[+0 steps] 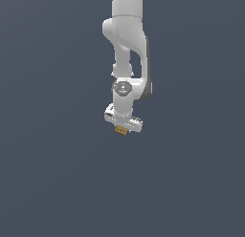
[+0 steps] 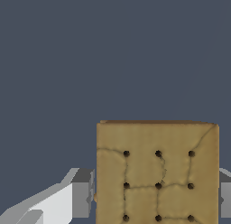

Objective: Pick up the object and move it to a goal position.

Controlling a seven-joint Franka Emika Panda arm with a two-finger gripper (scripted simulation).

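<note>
Tan-brown square block with dark dots [image 2: 157,173] sits right between the white gripper [image 1: 122,128] fingers [image 2: 81,193]. Jaws look pinched on both sides, presumably so it rides along to the goal.

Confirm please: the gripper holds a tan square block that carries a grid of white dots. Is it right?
Not quite: the dots are dark, not white, as the wrist view shows. The rest holds: the gripper is closed on the tan square block, with a finger at its side.
</note>
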